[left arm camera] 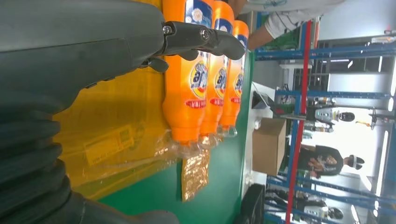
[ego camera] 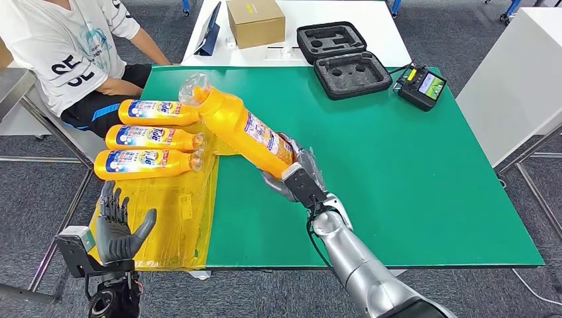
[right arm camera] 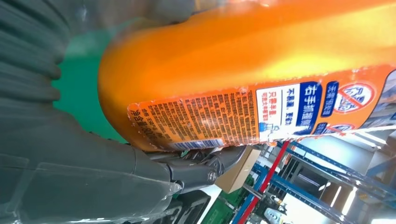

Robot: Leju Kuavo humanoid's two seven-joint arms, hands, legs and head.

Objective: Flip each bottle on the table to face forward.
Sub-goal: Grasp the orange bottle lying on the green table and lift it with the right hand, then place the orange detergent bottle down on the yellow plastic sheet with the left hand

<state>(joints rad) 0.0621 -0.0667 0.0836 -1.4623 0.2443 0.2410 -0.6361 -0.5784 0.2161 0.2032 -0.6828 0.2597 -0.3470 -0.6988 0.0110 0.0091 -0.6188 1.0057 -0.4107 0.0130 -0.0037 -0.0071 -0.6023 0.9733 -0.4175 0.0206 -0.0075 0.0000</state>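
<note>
The right hand (ego camera: 291, 173) grips the base of an orange bottle (ego camera: 242, 129), fingers wrapped around its lower end. The bottle is lifted off the table and tilted, its clear cap (ego camera: 191, 88) pointing up and away toward the far left, over the green mat (ego camera: 397, 179). In the right wrist view the back label (right arm camera: 261, 114) of small print and a barcode faces the camera, with a dark finger (right arm camera: 201, 168) pressed along the bottle's edge.

The left hand (ego camera: 119, 228) hovers at the near left corner of the table, fingers spread and holding nothing (palm turned inward, thumb out to the side). It hangs beside the yellow plastic sheet (ego camera: 172, 212) that covers the left strip of the table.

Three more bottles (ego camera: 149, 138) lie on their sides in a row on that sheet, front labels up, caps pointing right toward the mat. The held bottle's cap is just above the farthest of them.

Farther back on the mat sit an open black foam case (ego camera: 341, 58) and a handheld controller (ego camera: 421, 86). On the white table beyond are a cardboard box (ego camera: 255, 21) and a dark tablet (ego camera: 209, 30). A person in a white shirt (ego camera: 63, 50) sits at the far left corner.
</note>
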